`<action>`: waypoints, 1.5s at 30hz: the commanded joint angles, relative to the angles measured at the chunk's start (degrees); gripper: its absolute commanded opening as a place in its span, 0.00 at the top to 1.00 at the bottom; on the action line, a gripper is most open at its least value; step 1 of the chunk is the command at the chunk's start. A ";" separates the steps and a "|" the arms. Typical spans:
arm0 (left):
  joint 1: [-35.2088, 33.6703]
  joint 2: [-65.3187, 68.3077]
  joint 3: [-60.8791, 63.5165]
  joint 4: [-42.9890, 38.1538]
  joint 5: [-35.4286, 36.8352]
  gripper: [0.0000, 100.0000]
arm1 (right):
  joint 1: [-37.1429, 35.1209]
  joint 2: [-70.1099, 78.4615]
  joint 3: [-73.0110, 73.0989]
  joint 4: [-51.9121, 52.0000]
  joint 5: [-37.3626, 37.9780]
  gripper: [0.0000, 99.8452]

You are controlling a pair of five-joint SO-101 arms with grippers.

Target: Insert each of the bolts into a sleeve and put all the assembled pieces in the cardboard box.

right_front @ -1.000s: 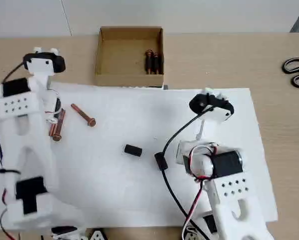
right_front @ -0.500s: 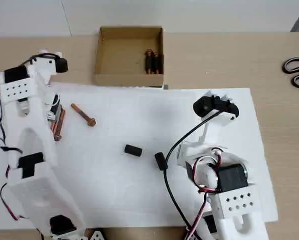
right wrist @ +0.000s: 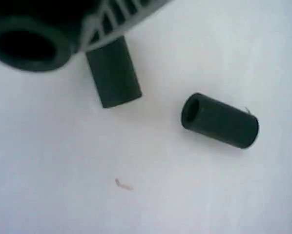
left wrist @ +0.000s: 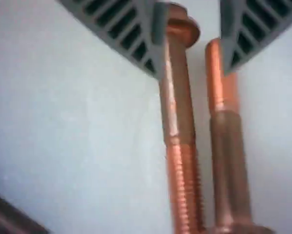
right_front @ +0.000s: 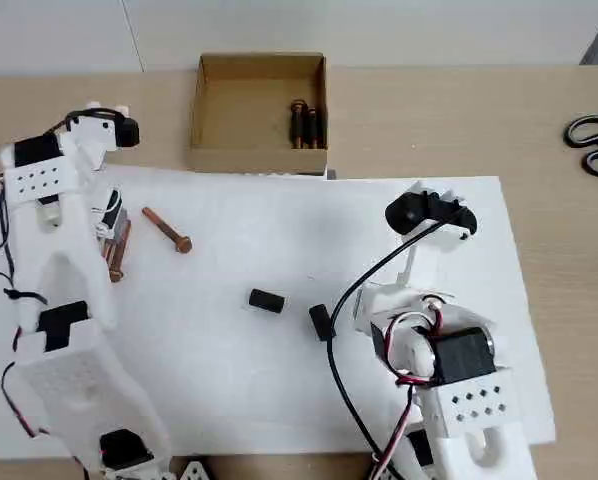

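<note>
At 9 o'clock on the sheet point(right_front: 239, 400), left gripper point(left wrist: 189, 39) low over two bolts lying side by side, heads at opposite ends. Jaws open, one on each side, with the head of the first bolt point(left wrist: 177, 122) and the tip of the second bolt point(left wrist: 225, 146) both inside the gap. A little toward 3 o'clock from this pair, a lone bolt point(right_front: 166, 230), lying apart.

At 12 o'clock, the box point(right_front: 239, 110), with assembled pieces point(right_front: 304, 122) near its 3 o'clock wall.

Near the centre, a sleeve point(right_front: 266, 300) and a second sleeve point(right_front: 322, 322), close together but not touching.

At 4 o'clock, right gripper point(right wrist: 73, 34), jaws apparently closed on a third sleeve point(right wrist: 26, 45), bore facing the wrist camera; hard to confirm from this angle.

Danger if closed now: both bolts caught together instead of one. Then probably one slipping out during the lift, or pushed off the sheet. Also possible: a single bolt held crooked, and so not in line with the bore of the third sleeve. Safer with the jaws moved over one bolt alone.
</note>
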 commanded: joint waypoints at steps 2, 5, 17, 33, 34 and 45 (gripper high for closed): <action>-0.62 -0.35 -2.15 -2.73 -0.62 0.90 | 0.66 -1.10 -0.26 -0.75 0.44 1.00; -0.62 -0.26 -2.15 -2.90 -0.62 0.90 | 0.66 -1.10 -0.26 -0.75 0.53 1.00; -0.70 9.14 -11.91 -2.46 -0.62 0.90 | 0.66 -1.10 -0.26 -0.75 0.53 1.00; -2.29 26.02 -32.84 4.92 -0.62 0.90 | 0.40 -1.10 -0.26 -0.75 0.53 1.00; -2.37 26.90 -33.36 4.92 -0.62 0.90 | 0.40 -1.10 -0.26 -0.75 0.53 1.00; -2.20 33.32 -37.41 4.84 -0.70 0.92 | 0.31 -1.19 4.13 -1.27 0.44 1.00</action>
